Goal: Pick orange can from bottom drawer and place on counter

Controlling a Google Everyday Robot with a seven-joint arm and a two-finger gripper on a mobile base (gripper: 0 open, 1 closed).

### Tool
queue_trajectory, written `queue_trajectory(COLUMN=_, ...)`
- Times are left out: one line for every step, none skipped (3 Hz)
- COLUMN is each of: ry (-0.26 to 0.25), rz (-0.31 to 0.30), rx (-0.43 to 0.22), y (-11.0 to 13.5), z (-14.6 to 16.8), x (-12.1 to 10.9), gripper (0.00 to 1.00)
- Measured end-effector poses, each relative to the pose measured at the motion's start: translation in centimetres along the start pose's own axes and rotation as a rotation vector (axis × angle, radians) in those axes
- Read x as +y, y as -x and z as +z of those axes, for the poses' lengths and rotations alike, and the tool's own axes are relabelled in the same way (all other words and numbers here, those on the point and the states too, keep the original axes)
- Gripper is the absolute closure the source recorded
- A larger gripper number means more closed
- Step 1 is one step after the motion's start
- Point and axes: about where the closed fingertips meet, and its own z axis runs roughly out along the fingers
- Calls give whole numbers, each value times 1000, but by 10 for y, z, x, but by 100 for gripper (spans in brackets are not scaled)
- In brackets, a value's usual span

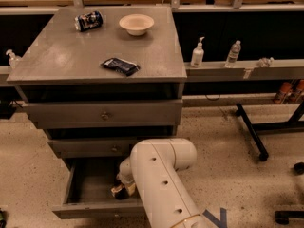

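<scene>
The orange can (117, 191) is showing only as a small gold-orange patch on the floor of the open bottom drawer (93, 210), towards its right side. The gripper (125, 189) is sitting right at it, down inside the drawer. The white arm (160, 183) is covering most of the contact, so whether the can is already grasped cannot be told. To do this step well, I judge the grip should be closing across the can's body, not its silver ends. The lift should then be going straight up until the can is clearing the drawer's walls and the middle drawer's front (90, 147) overhead. On the counter (57, 56), a dark blue can (89, 21), a bowl (136, 24) and a dark blue packet (120, 66) are taking up room, so the bare near-left area is looking safest.
</scene>
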Motion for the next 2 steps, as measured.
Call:
queue_trajectory(ry=-4, rz=0, rx=-6, y=-1, z=0, x=-1, gripper=60)
queue_trajectory(ry=-4, rz=0, rx=-6, y=0, z=-2, x=-2, gripper=84)
